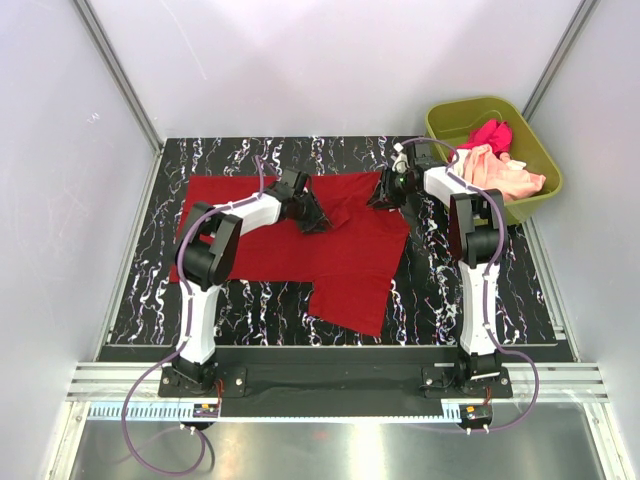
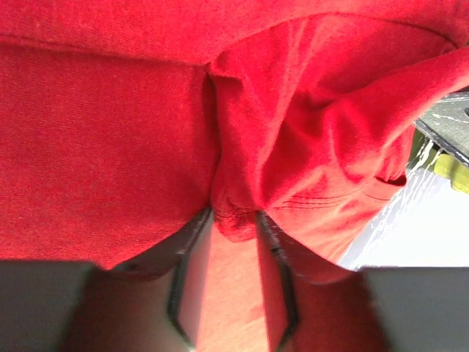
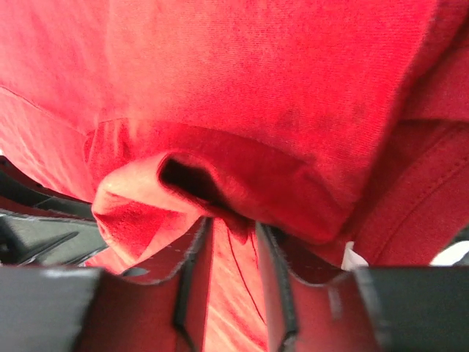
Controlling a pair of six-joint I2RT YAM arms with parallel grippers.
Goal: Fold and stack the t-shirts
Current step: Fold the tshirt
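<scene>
A black table top (image 1: 140, 290) veined with white marbling fills the floor of the white-walled cell. The deep red t-shirt (image 1: 350, 270), a soft plain cotton one, lies spread on it. It covers the far middle of the table, with one part reaching toward the near edge right of centre.

The left arm (image 1: 215, 245), white with black joints, leans in from the near left and reaches over the shirt's far half. The right arm (image 1: 478, 230) stands upright at the near right and bends leftward to the shirt's far right edge.

An olive-green plastic tub (image 1: 445, 125) sits at the table's far right corner, just beside the right arm's elbow. Inside it lies the crumpled pale peach t-shirt (image 1: 500, 175), with the magenta-pink t-shirt (image 1: 488, 133) bunched behind it, toward the tub's far wall.

The left gripper (image 1: 315, 218) rests down on the red cloth near the shirt's middle. In its wrist view the gripper (image 2: 234, 216) is partly closed, and its dark fingers (image 2: 192, 249) pinch a raised fold of the red shirt (image 2: 102, 147).

The right gripper (image 1: 385, 190) sits at the shirt's far right edge, near the left one, with rumpled cloth between them. Its wrist view shows the gripper (image 3: 233, 224) likewise closed partway on a rolled, hemmed edge of the red cloth (image 3: 256, 73).
</scene>
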